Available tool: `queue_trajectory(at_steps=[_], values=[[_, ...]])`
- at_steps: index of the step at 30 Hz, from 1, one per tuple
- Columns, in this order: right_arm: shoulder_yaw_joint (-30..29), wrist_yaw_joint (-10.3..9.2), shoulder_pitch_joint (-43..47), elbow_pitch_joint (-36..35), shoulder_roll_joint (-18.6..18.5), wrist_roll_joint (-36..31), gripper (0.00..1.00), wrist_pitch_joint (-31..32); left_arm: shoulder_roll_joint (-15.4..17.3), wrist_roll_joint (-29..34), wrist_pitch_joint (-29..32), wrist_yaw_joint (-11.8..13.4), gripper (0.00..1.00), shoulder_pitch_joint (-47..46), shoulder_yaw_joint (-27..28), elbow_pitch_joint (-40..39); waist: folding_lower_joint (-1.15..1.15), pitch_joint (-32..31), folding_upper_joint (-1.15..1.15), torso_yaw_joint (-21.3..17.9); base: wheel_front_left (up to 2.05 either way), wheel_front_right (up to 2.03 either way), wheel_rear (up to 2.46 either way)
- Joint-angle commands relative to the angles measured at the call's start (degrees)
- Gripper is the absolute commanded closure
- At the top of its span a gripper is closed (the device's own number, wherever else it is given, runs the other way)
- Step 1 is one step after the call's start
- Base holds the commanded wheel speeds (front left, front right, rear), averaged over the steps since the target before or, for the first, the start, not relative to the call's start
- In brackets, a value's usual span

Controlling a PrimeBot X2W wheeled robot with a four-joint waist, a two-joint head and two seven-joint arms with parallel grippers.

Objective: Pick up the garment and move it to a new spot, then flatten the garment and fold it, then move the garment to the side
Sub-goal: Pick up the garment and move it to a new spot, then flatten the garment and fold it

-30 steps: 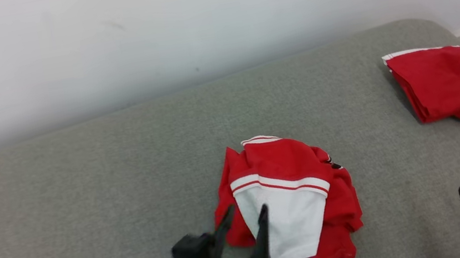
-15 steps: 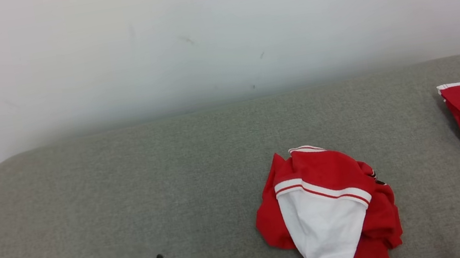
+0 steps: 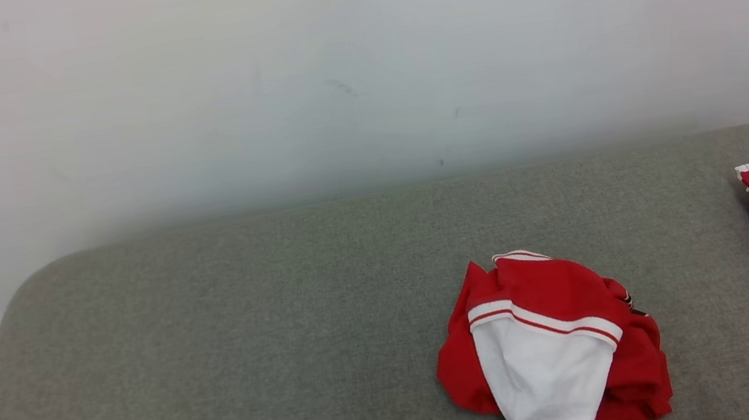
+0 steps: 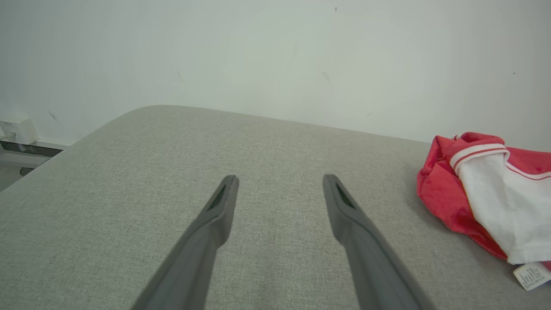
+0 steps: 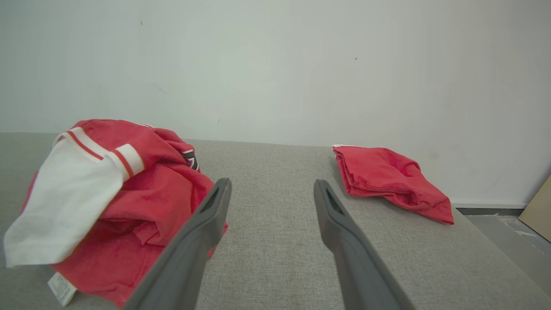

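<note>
**rag_wrangler:** So the crumpled shirt [image 3: 550, 347] sits in a heap on the gray cushion [image 3: 254, 349], nothing touching it. The left gripper [image 4: 280, 177] is well off to the shirt's left, fingers spread, nothing in them. The right gripper [image 5: 272, 182] is near the shirt's right side, also spread wide and empty. What bites me first?

**tinker9:** Grabbing only one layer, I reckon. It's all bunched up, red folds over a white panel, so a pinch on top probably lifts a flap while the rest drags or unrolls. I can't tell if that white bit is a sleeve or the inside of the body, so picking a "corner" is a guess.

**rag_wrangler:** And the folded shirt [image 5: 387, 181]?

**tinker9:** That's the other worry. It lies well beyond the crumpled shirt's right side, and the right gripper points into the gap between the two. A wide swing or a drop on that side could knock the neat one open or mix them up, both being red. Also the cushion is soft cloth. Dig too low beside the crumpled shirt and the fingers may snag the cover instead.
</note>
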Motion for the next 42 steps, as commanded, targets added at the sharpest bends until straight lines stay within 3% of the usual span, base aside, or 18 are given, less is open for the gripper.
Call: queue_trajectory(at_steps=[1,12,25,36,42], values=[[0.07,-0.12,0.73,0.04,-0.1,-0.25,0.0,0.06,-0.25,0.77,-0.01,-0.58,0.0,0.4,0.64,-0.09,0.0,0.05,0.0,0.05,0.0,0.0,0.0],[1.1,-0.12,-0.24,-0.3,-0.94,-0.19,0.0,0.06,-0.7,0.64,-0.02,-1.75,0.0,-0.44,1.3,-0.34,0.0,0.65,0.0,-0.76,0.0,0.0,0.0],[3.97,-0.12,-3.99,-1.31,-1.41,0.42,0.0,0.06,-0.68,-3.11,-0.02,-3.75,0.0,-11.38,-8.4,-0.57,0.0,3.37,0.0,-8.78,0.0,0.0,0.0],[5.38,-0.12,-5.69,0.01,-0.15,0.97,0.0,0.06,-0.65,-13.63,-0.01,-7.91,0.0,-26.53,-17.68,13.8,0.0,8.34,0.0,-16.17,0.0,0.0,0.0],[5.6,-0.12,-7.17,0.14,0.52,1.39,0.0,0.06,-0.64,-15.55,-0.01,-8.51,0.0,-31.61,-17.44,21.82,0.0,11.45,0.0,-18.71,0.0,0.0,0.0]])
